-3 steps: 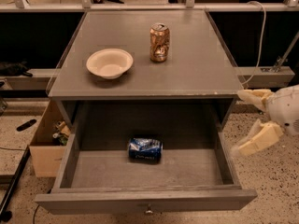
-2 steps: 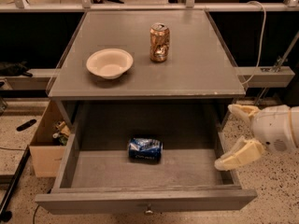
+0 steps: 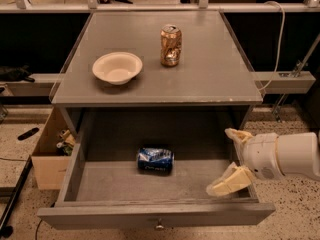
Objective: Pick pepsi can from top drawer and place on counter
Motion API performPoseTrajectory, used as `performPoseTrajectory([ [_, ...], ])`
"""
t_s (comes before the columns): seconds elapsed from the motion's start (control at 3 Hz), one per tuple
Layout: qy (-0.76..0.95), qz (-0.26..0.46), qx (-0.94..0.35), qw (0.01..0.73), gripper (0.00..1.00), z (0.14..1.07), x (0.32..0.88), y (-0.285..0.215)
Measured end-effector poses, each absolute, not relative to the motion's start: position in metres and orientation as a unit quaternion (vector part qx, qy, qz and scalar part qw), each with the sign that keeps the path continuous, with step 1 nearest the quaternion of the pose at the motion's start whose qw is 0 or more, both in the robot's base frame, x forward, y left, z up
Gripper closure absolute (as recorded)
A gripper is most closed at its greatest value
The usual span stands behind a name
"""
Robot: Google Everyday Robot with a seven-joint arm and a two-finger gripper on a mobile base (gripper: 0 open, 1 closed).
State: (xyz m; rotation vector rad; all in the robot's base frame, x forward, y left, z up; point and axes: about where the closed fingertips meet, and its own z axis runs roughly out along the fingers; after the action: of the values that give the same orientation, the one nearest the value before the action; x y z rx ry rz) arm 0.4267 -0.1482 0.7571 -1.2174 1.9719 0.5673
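The pepsi can [image 3: 155,160], blue with white lettering, lies on its side on the floor of the open top drawer [image 3: 100,184], near the middle. The drawer's front panel carries a small round knob [image 3: 159,227]. My gripper [image 3: 231,159] is open and empty, its cream fingers [image 3: 227,181] spread wide over the drawer's right end, to the right of the can and apart from it. The grey counter [image 3: 210,79] lies above the drawer.
A white bowl [image 3: 117,67] and a gold-copper can [image 3: 170,45] stand on the counter. A cardboard box [image 3: 50,149] with small items sits on the floor to the left of the cabinet. A cable and a rail run at the right.
My gripper has moved left and down, from beside the cabinet's right side to over the drawer's right end. The can has not moved.
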Motion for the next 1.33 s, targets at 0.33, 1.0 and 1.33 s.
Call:
performPoseTrajectory([
  [0.33, 0.764, 0.23, -0.486, 0.358, 0.0, 0.73, 0.429, -0.123],
  [1.0, 0.76, 0.234, -0.499, 0.345, 0.0, 0.7, 0.443, -0.1],
  [1.33, 0.762, 0.234, -0.498, 0.341, 0.0, 0.695, 0.461, -0.091],
])
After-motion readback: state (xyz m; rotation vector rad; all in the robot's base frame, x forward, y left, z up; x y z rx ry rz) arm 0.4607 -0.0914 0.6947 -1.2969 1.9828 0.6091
